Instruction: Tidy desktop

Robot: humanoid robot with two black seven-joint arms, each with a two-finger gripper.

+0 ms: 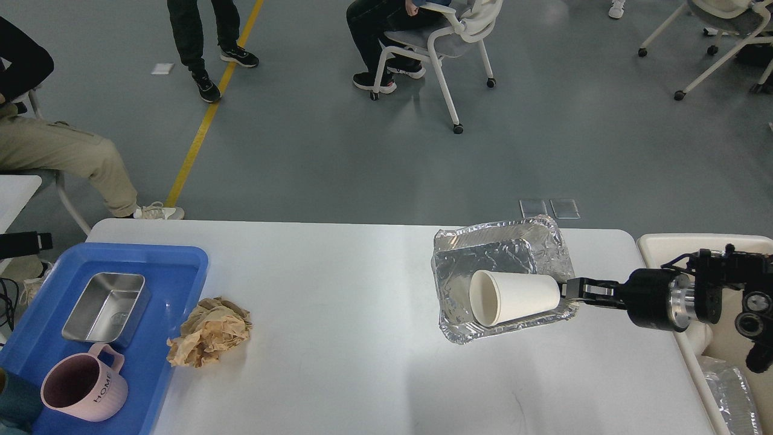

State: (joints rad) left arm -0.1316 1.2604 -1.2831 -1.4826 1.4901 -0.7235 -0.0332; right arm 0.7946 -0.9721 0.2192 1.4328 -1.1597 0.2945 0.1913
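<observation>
Tabletop [362, 338] was half-tidied: right tool [566, 290] pinched the foil tray [501, 254] holding a cup [513, 296], paper wad [210, 331] far beyond.

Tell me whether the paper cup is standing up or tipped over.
Tipped over: the paper cup lies sideways in the foil tray, mouth facing left.

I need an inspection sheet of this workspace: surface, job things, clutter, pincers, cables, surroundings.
Surface: white desktop, faintly scuffed.
Job things: foil tray at right with a paper cup lying on its side in it; blue tray at left holding a steel box and a pink mug.
Clutter: crumpled brown paper beside the blue tray.
Pincers: right pincer at the foil tray's right rim, grip unclear; left just in view at the left edge.
Cables: thin wires on the right arm.
Surroundings: cream bin at right; people and chairs beyond.
</observation>
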